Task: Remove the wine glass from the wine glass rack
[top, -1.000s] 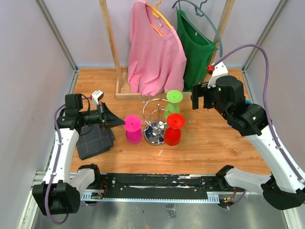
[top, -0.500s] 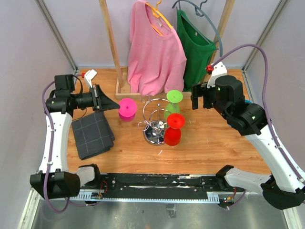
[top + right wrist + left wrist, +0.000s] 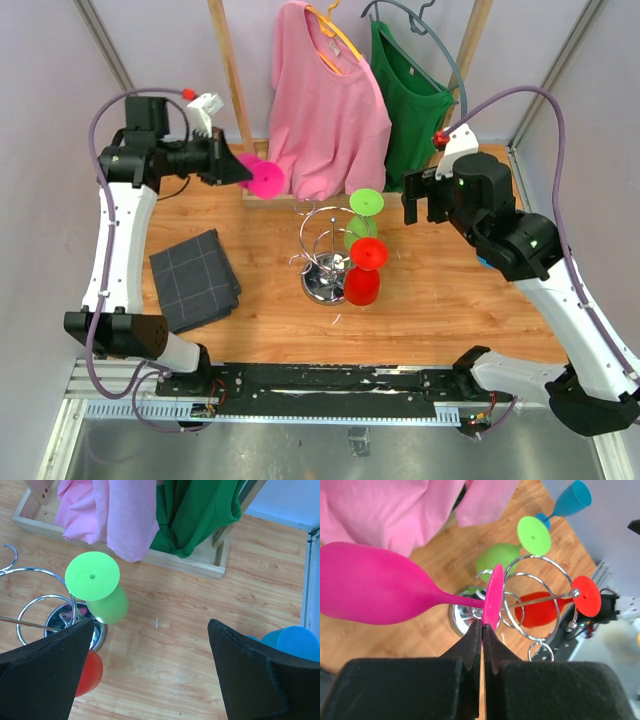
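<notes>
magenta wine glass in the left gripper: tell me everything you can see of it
The magenta wine glass looks like glossy opaque plastic: rounded bowl, thin stem, flat round foot. It is held upside down in the air, bowl below the foot, clear of the chrome wire rack. The left gripper is shut on the foot's edge. Its bowl lies close to the hanging pink shirt; contact cannot be told.

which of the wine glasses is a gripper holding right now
The magenta glass, pinched by its foot in the left gripper; the green glass and red glass hang on the chrome rack.
</notes>
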Controlling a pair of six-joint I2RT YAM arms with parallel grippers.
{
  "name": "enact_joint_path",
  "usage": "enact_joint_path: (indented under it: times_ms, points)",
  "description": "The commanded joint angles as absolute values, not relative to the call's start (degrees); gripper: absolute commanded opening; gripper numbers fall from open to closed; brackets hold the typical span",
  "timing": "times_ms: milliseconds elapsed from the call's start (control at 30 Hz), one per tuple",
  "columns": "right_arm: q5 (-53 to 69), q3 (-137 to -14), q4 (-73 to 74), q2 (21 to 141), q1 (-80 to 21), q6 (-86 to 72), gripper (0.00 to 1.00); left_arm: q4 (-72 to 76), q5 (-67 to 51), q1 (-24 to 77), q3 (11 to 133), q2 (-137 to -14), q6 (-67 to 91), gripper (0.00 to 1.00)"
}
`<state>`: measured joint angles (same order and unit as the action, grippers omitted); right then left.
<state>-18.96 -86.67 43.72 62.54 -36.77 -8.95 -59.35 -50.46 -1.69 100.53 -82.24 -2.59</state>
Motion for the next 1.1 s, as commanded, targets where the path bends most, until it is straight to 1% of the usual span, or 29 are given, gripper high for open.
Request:
enact_joint_path:
  times_ms: [0,67,200,333,433,533,667,867,967,1067]
  points:
    - [-21.12,-90.36,43.46,63.43,-36.85,-7.77,0.98,-57.3,-37.71,8.82,110.88,-85.62,-9.48,0.0]
    - [-20.88,-91.41,43.93,63.31,-35.69,-8.27,0.98,-55.49,-32.35,13.98,114.88,-87.77,-11.28,0.0]
    - [-18.41,-92.87,46.26,61.74,-29.46,-10.04,0.98,-52.3,-22.73,23.29,123.13,-92.44,-16.28,0.0]
    - [-15.24,-92.43,49.14,58.4,-20.0,-10.45,0.98,-50.68,-15.46,32.2,129.33,-96.67,-22.41,0.0]
    - [-12.37,-93.19,53.03,56.91,-11.11,-9.24,0.98,-49.16,-10.62,39.09,131.41,-98.89,-28.1,0.0]
    - [-10.97,-94.98,56.35,55.98,-4.23,-6.98,0.98,-46.7,-6.69,45.38,130.36,-99.61,-34.54,0.0]
    - [-8.58,-96.92,59.3,55.41,2.17,-4.87,0.98,-42.4,-3.59,52.33,127.78,-100.44,-39.79,0.0]
    - [-8.08,-98.69,61.41,54.47,4.22,-4.58,0.98,-37.59,-1.41,60.59,124.23,-101.15,-45.22,0.0]
    - [-8.13,-100.63,62.1,54.76,4.22,-4.57,0.98,-32.93,0.15,64.66,117.54,-99.41,-48.77,0.0]
    - [-6.57,-104.75,63.38,56.26,4.22,-4.57,0.98,-22.49,3.11,68.27,106.04,-95.23,-54.49,0.0]
